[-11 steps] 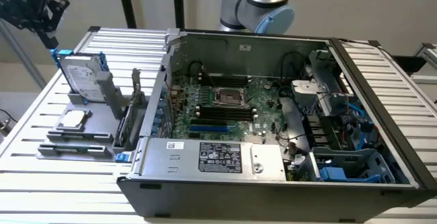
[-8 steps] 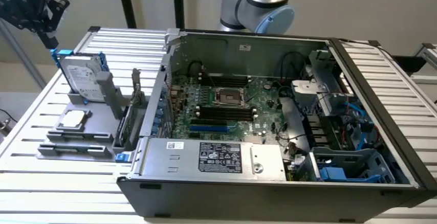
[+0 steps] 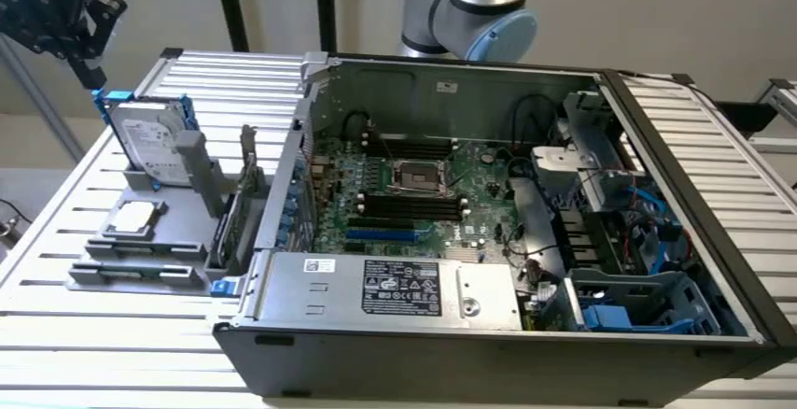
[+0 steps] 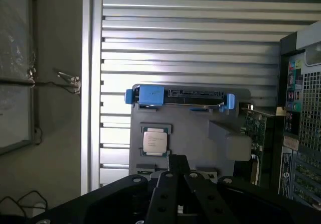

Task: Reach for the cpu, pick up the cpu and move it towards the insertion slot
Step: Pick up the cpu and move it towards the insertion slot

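Silvery cpu (image 4: 154, 140) sits in its grey holder (image 4: 200, 148), well below the end effector (image 4: 178, 166), jaws together; descending unopened, they could knock it askew.

No legible text, only unreadable print on the power supply label (image 3: 401, 289) and hard drive label (image 3: 153, 144)

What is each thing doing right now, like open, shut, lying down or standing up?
cpu: lying flat in the grey holder, untouched.
insertion slot: no chip in it.
hard drive: standing upright in the holder.
computer case: lying on its side, open.
gripper: jaws shut, holding nothing.
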You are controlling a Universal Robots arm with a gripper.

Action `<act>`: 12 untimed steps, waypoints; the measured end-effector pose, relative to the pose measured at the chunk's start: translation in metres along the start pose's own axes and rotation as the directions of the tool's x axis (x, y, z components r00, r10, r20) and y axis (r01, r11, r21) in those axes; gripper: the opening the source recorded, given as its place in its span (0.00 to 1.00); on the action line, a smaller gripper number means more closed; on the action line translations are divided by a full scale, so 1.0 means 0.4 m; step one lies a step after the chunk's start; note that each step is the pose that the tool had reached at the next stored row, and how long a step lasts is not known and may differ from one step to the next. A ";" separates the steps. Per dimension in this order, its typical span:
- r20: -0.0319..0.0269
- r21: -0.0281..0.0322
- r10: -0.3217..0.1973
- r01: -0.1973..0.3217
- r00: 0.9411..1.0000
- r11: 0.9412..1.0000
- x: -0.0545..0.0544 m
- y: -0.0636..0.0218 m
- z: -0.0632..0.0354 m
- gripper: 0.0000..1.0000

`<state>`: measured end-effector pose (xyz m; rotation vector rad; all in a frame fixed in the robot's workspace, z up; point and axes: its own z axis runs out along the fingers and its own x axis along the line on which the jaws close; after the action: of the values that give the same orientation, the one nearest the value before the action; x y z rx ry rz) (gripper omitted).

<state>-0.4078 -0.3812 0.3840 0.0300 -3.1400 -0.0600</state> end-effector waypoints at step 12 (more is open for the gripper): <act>-0.003 0.000 0.000 0.000 1.000 1.000 0.009 -0.056 0.023 0.11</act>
<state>-0.4110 -0.4034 0.3738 0.0300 -3.1368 -0.0599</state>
